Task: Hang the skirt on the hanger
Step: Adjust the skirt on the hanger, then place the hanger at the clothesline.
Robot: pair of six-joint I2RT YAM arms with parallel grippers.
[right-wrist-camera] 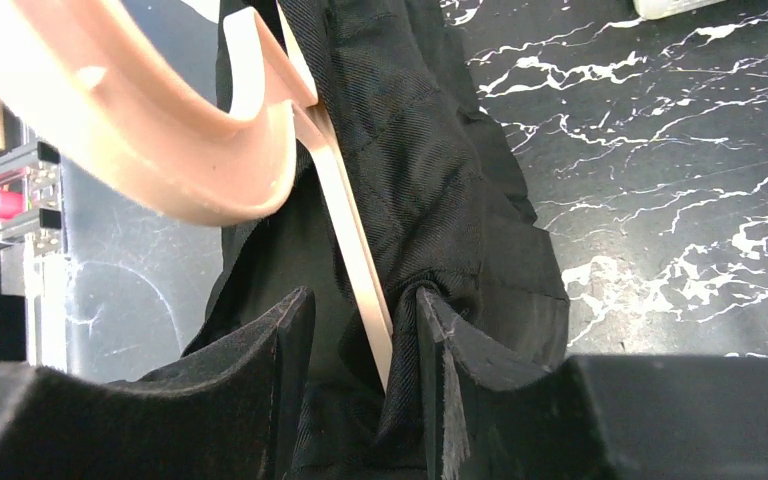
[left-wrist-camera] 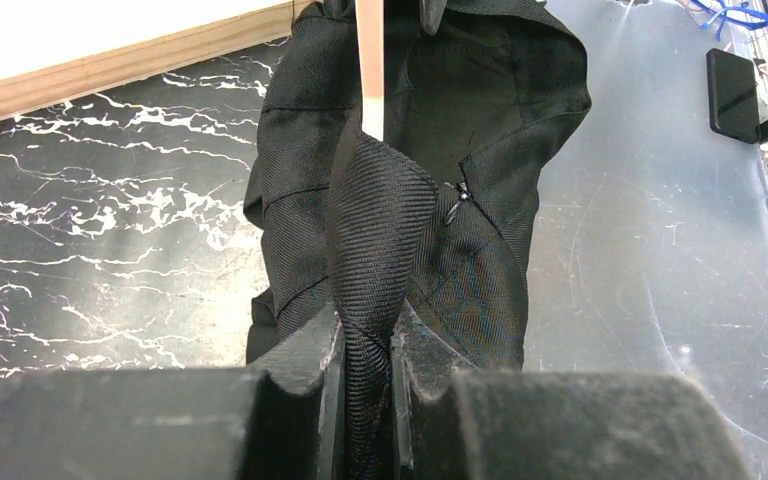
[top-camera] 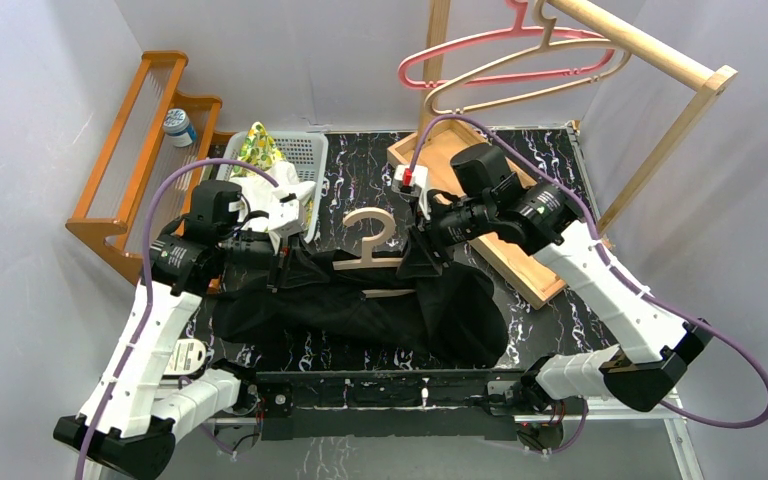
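The black skirt [top-camera: 360, 312] is held up over the near middle of the table. A pale wooden hanger [top-camera: 374, 240] rests at its upper edge, hook pointing away from the arms. My left gripper [top-camera: 285, 262] is at the skirt's left end, shut on a twisted fold of skirt [left-wrist-camera: 380, 200] fabric, and the hanger's bar [left-wrist-camera: 370, 60] runs off beyond it. My right gripper [top-camera: 422, 262] is at the hanger's right end. Its jaws stand apart, open, around the hanger's arm [right-wrist-camera: 350, 240] and a bunch of skirt [right-wrist-camera: 410, 150]; the right finger [right-wrist-camera: 450, 340] touches the cloth.
A white basket [top-camera: 305, 160] holding a yellow-green cloth [top-camera: 257, 148] stands behind the left gripper. A wooden tray [top-camera: 520, 270] lies at the back right under a wooden rail with pink and beige hangers [top-camera: 510, 55]. An orange rack [top-camera: 140, 150] with a bottle [top-camera: 178, 125] is far left.
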